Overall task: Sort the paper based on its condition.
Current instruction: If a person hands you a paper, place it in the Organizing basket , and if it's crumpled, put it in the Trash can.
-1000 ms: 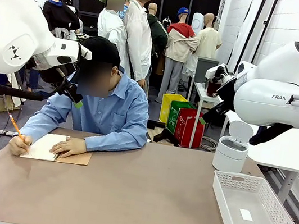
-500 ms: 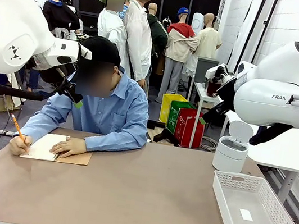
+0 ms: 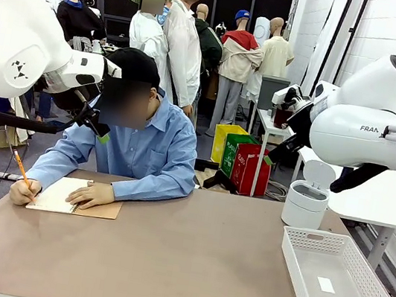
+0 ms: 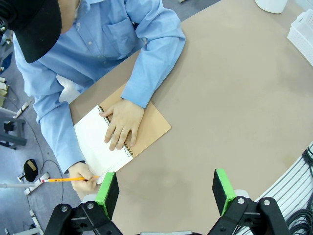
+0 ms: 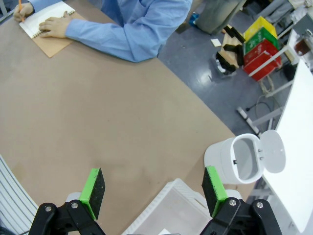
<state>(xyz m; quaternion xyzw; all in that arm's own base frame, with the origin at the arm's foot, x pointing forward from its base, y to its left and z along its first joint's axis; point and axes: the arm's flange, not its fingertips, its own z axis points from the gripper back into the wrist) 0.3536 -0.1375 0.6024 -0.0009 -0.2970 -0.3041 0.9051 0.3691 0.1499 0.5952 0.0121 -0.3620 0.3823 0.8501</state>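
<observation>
The paper is in view. At the far left of the table a person writes with a pencil (image 3: 20, 166) in a spiral notebook (image 3: 73, 198) with a tan cover, their other hand flat on the page (image 4: 122, 128). My left gripper (image 4: 165, 192) hangs open high above the table near the notebook (image 4: 146, 132), nothing between its green pads. My right gripper (image 5: 153, 191) is also open and empty, high above the table's right side. In the front view the left gripper (image 3: 99, 129) sits in front of the person and the right gripper (image 3: 273, 151) at upper right.
A white mesh basket (image 3: 294, 258) stands at the right front with a tiny white scrap (image 3: 325, 285) inside. Behind it is a white bin (image 3: 304, 203) with its lid open (image 5: 234, 164). The brown tabletop (image 3: 187, 267) stretches between notebook and basket.
The person's pencil hand has shifted a little while writing. Both arms stay where they were.
</observation>
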